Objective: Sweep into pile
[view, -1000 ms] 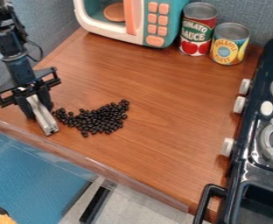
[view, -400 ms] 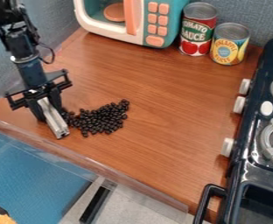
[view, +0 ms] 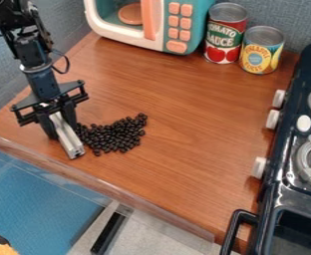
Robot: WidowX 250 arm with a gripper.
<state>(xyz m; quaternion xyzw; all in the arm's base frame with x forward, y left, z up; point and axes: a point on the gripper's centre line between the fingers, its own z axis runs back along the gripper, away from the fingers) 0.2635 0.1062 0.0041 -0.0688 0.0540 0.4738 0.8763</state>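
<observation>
Although the black beans [view: 116,135] lie mostly bunched near the counter's [view: 185,107] clear-lipped edge, toward its left corner, the pile looks unfinished: its ragged fringe needs tightening with the metal bar [view: 68,137] clamped in the gripper [view: 60,128].

Claw [view: 60,122] beside dark beans [view: 113,135].

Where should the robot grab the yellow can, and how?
Probably around the middle of the yellow can, coming from the side facing the camera. It stands upright with round sides, while the red can crowds another side.
</observation>
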